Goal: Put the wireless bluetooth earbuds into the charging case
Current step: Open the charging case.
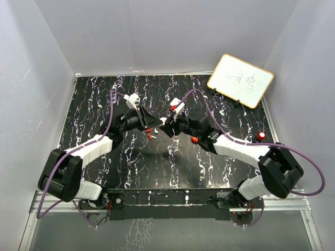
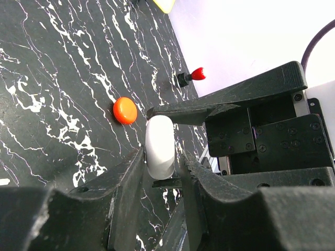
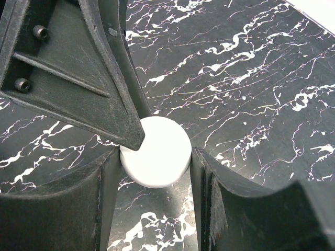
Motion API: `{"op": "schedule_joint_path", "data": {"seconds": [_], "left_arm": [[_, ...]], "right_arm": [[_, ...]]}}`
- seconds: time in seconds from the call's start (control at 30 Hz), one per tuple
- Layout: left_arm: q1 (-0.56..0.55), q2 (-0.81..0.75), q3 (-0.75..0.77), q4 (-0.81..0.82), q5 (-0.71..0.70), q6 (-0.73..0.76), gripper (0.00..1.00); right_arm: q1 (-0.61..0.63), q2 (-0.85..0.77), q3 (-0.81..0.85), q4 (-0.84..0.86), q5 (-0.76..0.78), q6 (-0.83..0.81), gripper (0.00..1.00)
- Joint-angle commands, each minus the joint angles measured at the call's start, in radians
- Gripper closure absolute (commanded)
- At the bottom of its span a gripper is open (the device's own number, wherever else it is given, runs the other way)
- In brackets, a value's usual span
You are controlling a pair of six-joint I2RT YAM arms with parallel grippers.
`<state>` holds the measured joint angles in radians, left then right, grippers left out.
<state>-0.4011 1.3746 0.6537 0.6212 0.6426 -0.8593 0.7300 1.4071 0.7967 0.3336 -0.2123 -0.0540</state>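
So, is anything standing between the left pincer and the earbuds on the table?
Yes: a white disc sits between the left pincer's open fingers, and the right pincer grips it. The earbuds lie on the table close by, untouched.

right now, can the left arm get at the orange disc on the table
Probably not. The left pincer straddles the white disc that the right pincer grips, and the orange disc lies beyond, beside the right arm, which blocks the way.
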Motion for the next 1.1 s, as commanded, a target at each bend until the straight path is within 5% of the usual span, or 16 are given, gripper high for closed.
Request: {"op": "schedule_joint_path", "data": {"seconds": [0.0, 0.27, 0.63, 0.67, 0.9, 1.07], "left_arm": [[0.007, -0.039, -0.003, 0.019, 0.011, 0.004, 0.66], [0.007, -0.032, -0.005, 0.032, 0.017, -0.001, 0.67], [0.007, -0.032, -0.006, 0.038, 0.017, -0.004, 0.94], [0.007, -0.033, -0.006, 0.038, 0.013, -0.004, 1.00], [0.008, -0.042, -0.007, 0.020, -0.003, 0.003, 1.00], [0.021, -0.046, -0.002, -0.019, -0.022, 0.010, 1.00]], "right_arm": [[-0.004, -0.023, 0.035, 0.057, 0.002, -0.012, 0.61], [-0.005, -0.019, 0.041, 0.056, -0.005, -0.010, 0.61], [-0.004, -0.016, 0.042, 0.058, -0.009, -0.005, 0.60], [-0.005, -0.015, 0.043, 0.059, -0.005, -0.004, 0.58], [-0.004, -0.013, 0.047, 0.058, 0.018, 0.006, 0.26], [-0.005, -0.026, 0.038, 0.059, 0.036, 0.011, 0.20]]}}
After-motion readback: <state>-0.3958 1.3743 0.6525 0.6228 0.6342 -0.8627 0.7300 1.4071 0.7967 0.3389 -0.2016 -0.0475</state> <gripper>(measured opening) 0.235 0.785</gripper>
